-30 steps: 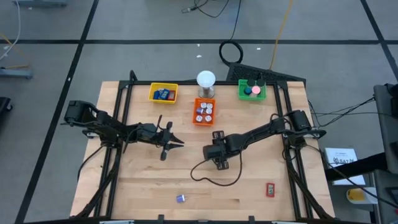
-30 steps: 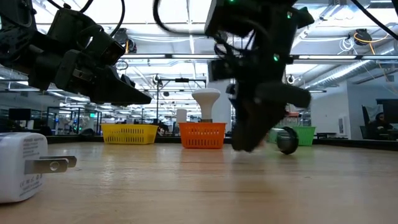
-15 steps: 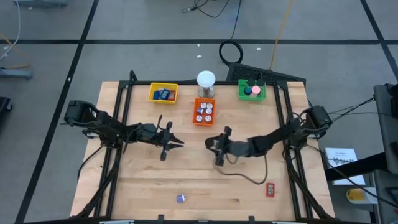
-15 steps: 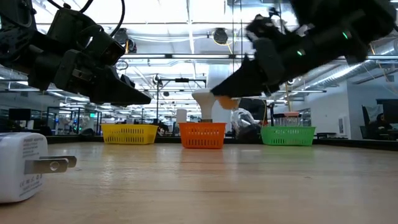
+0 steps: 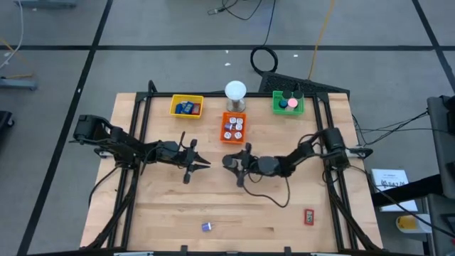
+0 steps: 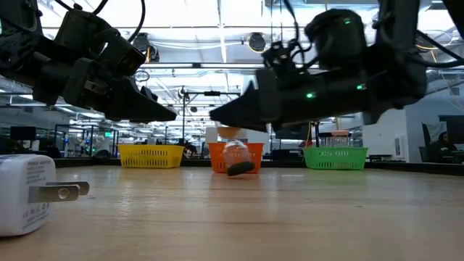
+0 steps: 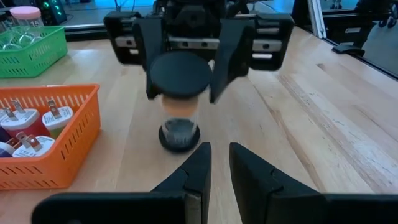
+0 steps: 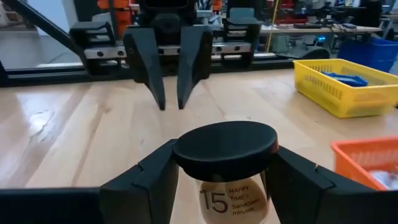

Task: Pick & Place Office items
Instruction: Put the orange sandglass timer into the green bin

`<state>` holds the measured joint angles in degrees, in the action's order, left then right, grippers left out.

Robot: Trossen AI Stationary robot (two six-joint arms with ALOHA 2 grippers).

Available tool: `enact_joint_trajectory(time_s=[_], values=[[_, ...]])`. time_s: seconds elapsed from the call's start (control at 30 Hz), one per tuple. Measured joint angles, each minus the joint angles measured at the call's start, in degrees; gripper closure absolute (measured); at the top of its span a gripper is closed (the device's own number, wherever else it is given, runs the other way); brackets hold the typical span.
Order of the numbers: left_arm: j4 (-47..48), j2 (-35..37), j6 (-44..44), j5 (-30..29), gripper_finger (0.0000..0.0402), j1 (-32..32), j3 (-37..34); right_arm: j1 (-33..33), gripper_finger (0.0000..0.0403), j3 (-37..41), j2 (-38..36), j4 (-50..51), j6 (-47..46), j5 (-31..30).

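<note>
On the wooden table (image 5: 163, 203), the right gripper (image 5: 238, 165) hangs mid-table, fingers closed round a sand timer (image 8: 225, 167) with black caps, just short of the orange tray (image 5: 233, 129). The carry step seems under way; next it likely needs setting down on the table, near the orange tray. The left gripper (image 5: 200, 162) waits nearby, fingers nearly closed and empty.

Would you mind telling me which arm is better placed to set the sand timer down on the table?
Right. The right gripper already clamps the sand timer between its fingers. The left gripper is nearly shut, hovering opposite with nothing held.
</note>
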<state>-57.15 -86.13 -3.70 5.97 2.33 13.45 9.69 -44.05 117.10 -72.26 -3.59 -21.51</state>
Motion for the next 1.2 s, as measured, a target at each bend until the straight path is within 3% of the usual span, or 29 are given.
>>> enact_joint_trajectory(time_s=[0.4, 0.67, 0.8, 1.0, 1.13, 1.2], values=[[0.04, 0.00, 0.17, -0.03, 0.0346, 0.00, 0.02, -0.24, 0.0168, -1.53, 0.87, 2.89, -1.30, 0.49], [0.07, 0.00, 0.17, -0.04, 0.0346, 0.00, 0.02, 0.05, 0.0112, -1.51, -4.16, 14.14, -3.20, -2.75], [0.61, 0.00, 0.32, -0.04, 0.0346, 0.00, 0.02, 0.29, 0.0088, -1.51, -12.80, 24.78, -5.26, -3.97], [-0.05, 0.00, 6.40, -0.06, 0.0346, 0.04, 0.02, 0.07, 0.0081, -4.14, -27.44, 51.44, -16.54, -5.52], [-0.06, 0.02, 5.40, -0.06, 0.0346, 0.04, 0.11, 0.01, 0.0081, -12.31, -28.83, 70.11, -21.82, -4.69], [0.01, 0.02, 5.11, -0.06, 0.0346, 0.04, 0.11, 0.02, 0.0080, -17.05, -27.65, 78.28, -22.84, -1.07]])
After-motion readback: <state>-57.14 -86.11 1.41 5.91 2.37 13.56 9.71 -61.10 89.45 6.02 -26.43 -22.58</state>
